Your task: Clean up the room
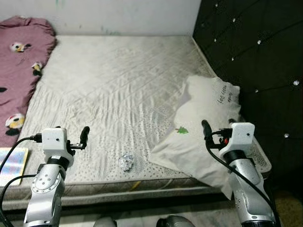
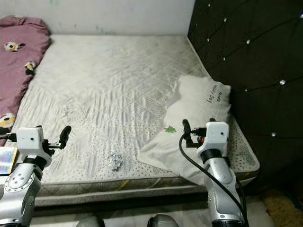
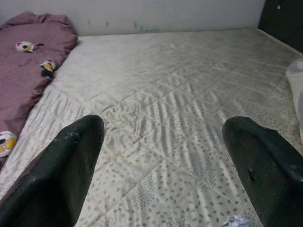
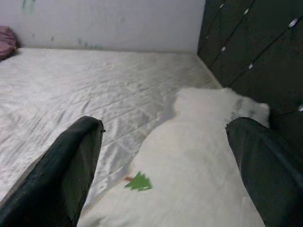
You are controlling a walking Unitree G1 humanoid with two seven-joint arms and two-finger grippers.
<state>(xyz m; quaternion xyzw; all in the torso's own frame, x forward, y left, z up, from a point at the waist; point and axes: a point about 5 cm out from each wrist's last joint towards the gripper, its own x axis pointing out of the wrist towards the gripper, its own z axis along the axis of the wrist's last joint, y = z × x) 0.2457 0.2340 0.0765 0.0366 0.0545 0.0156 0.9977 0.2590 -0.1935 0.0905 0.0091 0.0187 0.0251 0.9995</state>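
Lying lengthwise toward the headboard (image 1: 251, 56), the pillow (image 1: 203, 127) sits beneath the spread-fingered right gripper (image 4: 161, 156); left gripper (image 3: 161, 161) seemingly likewise spread.

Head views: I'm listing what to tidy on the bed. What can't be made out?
- Crumpled wad: too small to tell foil from paper.
- Pillow writing: too small to read.
- Colourful flat item: cut off by the left edge.
- Pink blanket: cut off by the left edge.

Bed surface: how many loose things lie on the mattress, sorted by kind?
Crumpled foil ball: 1
White pillow: 1
Pink blanket: 1
Colourful flat item: 1
Total: 4
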